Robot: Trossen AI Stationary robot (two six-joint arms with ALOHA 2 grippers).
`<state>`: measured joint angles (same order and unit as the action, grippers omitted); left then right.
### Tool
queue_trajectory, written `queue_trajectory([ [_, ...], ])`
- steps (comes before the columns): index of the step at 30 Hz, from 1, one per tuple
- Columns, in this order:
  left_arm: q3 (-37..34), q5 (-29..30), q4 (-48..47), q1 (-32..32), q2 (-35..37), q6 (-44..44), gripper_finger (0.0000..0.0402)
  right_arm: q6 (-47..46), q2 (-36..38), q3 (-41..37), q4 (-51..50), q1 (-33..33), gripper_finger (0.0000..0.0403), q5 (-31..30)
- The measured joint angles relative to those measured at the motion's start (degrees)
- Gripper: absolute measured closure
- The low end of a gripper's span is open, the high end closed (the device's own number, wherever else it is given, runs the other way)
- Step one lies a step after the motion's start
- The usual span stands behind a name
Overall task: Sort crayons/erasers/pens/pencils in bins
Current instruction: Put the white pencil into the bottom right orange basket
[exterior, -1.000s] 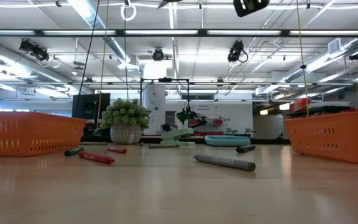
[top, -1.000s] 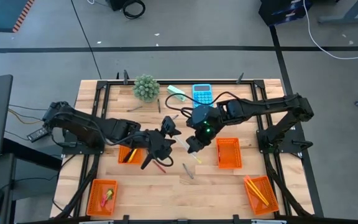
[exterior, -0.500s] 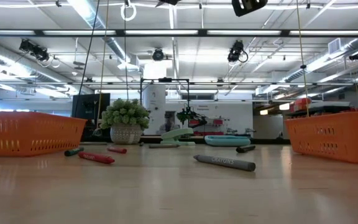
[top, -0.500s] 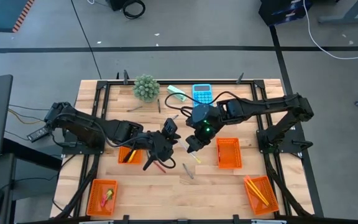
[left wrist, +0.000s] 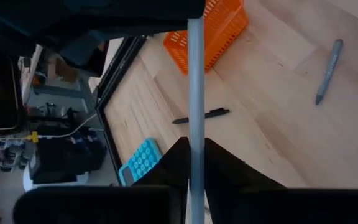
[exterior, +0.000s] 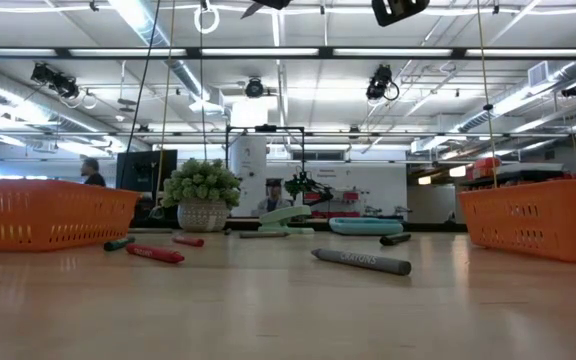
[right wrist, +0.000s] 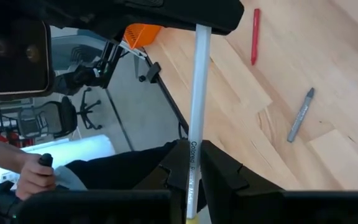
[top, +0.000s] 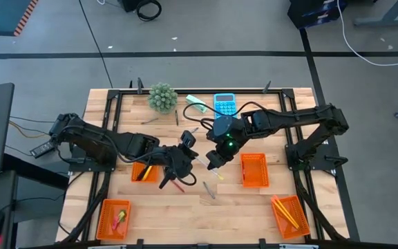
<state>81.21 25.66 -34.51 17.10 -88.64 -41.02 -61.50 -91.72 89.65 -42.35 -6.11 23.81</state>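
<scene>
A slim light-grey stick (left wrist: 195, 93) with printing along it (right wrist: 197, 93) hangs in the air over the table's middle, spanning between my two grippers. My left gripper (top: 187, 146) is shut on one end and my right gripper (top: 213, 160) on the other. Four orange bins stand on the table: one (top: 142, 171) near the left gripper, one (top: 253, 169) near the right gripper, and two at the near corners (top: 114, 218) (top: 289, 216). A red crayon (top: 177, 185) and a grey stick (top: 209, 190) lie flat on the wood below the grippers. My left gripper (left wrist: 195, 142) pinches the light-grey stick between its two fingers at the end nearest it (left wrist: 195, 163). The stick runs straight out ahead along the fingers to the right gripper, clear of the table. My right gripper (right wrist: 191, 146) pinches the same stick between its two fingers at the opposite, printed end (right wrist: 192, 158). The fingers lie along the stick, which leads forward into the left gripper and stays lifted clear of the table.
A potted plant (top: 162, 97), a mint-green block (top: 195, 102) and a blue calculator (top: 224, 105) stand at the far edge, with dark pens (top: 150, 121) (left wrist: 201, 116) nearby. The near-right bin holds yellow pencils. A person's hand (right wrist: 30, 168) shows beyond the table.
My left gripper has shut on the free end of the stick that my right gripper holds, rolling slightly as it did. Both arms have stayed in place and the stick has not shifted.
</scene>
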Motion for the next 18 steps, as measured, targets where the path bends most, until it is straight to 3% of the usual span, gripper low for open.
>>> queue_trajectory([
  [4,0.0,-1.9,-0.4,-0.2,0.0,3.6,0.0372,2.2,0.1,0.0,0.0,0.0,0.0349,-2.8],
  [12,0.0,-8.8,-0.7,-0.1,0.0,12.6,0.0372,4.3,0.4,0.1,0.1,0.0,0.0271,-5.1],
  [18,0.0,-16.7,-0.9,-0.7,0.1,26.7,0.0372,8.7,3.4,0.1,-1.4,1.0,0.0220,-6.0],
])
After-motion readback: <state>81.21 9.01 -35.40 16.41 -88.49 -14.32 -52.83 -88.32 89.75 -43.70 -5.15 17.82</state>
